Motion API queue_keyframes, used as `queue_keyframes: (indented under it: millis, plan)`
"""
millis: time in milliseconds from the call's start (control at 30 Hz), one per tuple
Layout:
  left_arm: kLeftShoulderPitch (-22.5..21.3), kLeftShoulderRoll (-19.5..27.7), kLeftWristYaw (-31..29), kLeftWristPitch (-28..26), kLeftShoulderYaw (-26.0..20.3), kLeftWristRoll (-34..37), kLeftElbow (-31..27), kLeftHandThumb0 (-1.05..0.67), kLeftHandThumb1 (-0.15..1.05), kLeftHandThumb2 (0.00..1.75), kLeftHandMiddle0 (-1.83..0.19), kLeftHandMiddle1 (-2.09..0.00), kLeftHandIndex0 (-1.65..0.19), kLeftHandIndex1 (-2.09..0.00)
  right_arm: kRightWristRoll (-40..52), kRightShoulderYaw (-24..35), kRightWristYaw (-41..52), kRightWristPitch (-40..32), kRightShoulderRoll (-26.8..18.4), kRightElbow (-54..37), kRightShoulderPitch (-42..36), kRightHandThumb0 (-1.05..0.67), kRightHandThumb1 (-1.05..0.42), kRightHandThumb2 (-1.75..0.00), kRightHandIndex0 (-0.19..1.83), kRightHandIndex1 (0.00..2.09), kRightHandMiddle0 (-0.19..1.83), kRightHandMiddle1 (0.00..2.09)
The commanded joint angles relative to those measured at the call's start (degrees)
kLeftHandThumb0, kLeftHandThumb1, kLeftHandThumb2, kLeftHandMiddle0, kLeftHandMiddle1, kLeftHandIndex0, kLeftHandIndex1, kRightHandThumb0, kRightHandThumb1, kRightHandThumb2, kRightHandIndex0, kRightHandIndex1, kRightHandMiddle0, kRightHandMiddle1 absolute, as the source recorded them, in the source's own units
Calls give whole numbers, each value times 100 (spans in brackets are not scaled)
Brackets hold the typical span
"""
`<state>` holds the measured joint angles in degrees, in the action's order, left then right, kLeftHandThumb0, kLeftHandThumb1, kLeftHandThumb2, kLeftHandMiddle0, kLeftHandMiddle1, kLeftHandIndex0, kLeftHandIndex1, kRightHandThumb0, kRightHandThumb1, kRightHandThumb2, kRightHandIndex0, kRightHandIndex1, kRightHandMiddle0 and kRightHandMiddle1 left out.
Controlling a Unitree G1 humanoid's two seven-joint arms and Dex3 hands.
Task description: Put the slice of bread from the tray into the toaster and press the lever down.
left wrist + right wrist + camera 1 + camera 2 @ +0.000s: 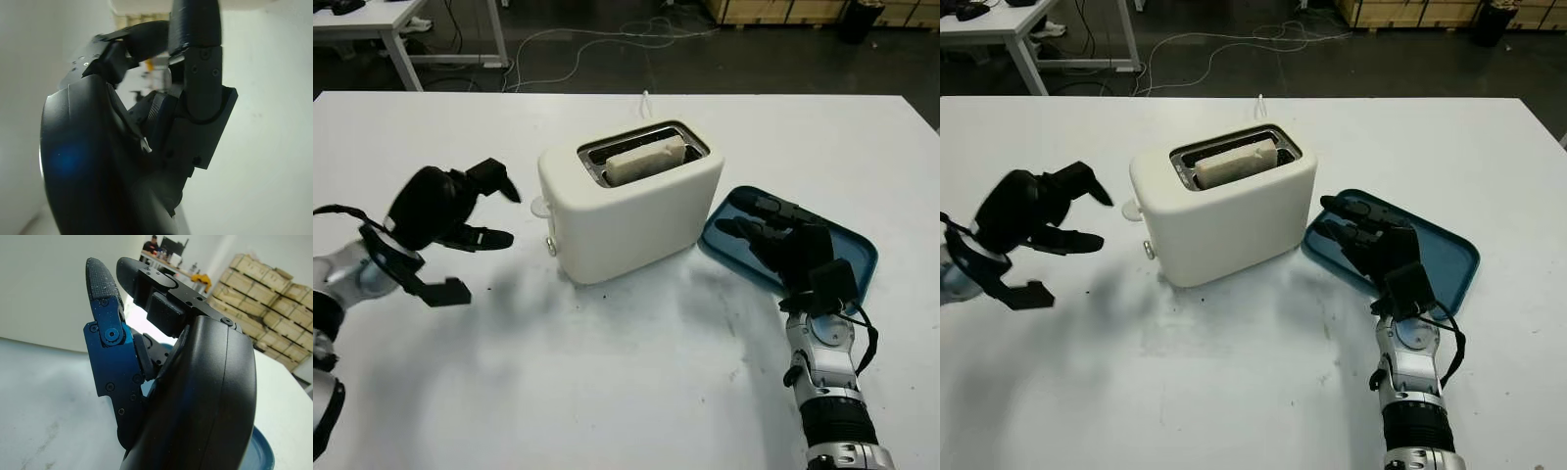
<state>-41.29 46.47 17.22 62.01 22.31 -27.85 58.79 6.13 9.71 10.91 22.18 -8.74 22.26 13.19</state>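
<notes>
A cream toaster (636, 211) stands mid-table with a slice of bread (646, 160) standing in its slot, the top edge showing above the rim. Its small lever knob (551, 246) is on the left end face, low down. My left hand (460, 230) is closing, hovering left of the toaster, a short gap from the lever end. To the right lies the blue tray (857, 257), with nothing on its bare part. My right hand (773, 235) is open over the tray's near left part, holding nothing.
A white cable (645, 102) runs off the table's far edge behind the toaster. Beyond the table are a dark floor with cables, another white table (372, 20) at far left, and stacked wooden pallets (274, 289) in the background.
</notes>
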Motion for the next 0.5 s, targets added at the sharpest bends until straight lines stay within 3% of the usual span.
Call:
queue_keyframes:
  millis: [0, 133, 267, 467]
  plan:
    - [-627, 453, -3555, -1111, -753, 2318, -205, -105, 92, 10, -134, -174, -120, -79, 79, 0, -7, -72, 23, 23, -10, -60, -92, -8, 118, 5, 107, 0]
    - [-1003, 492, -4743, -1759, -1016, 2776, -419, -105, 92, 5, -134, -174, -135, -57, 98, 11, -16, -89, 35, 2, -22, -60, -92, -7, 118, 5, 107, 0]
    - [-1207, 436, -5392, -1816, -1070, 2756, -625, -105, 92, 16, -129, -172, -133, -51, 93, 15, -24, -102, 26, -23, -45, -60, -92, -8, 119, 5, 108, 0]
    - [-1281, 216, -6387, -2394, -1108, 2560, -1174, -105, 92, 23, -124, -155, -128, -49, 59, 7, -58, -149, 9, -66, -48, -61, -92, -8, 119, 6, 108, 0]
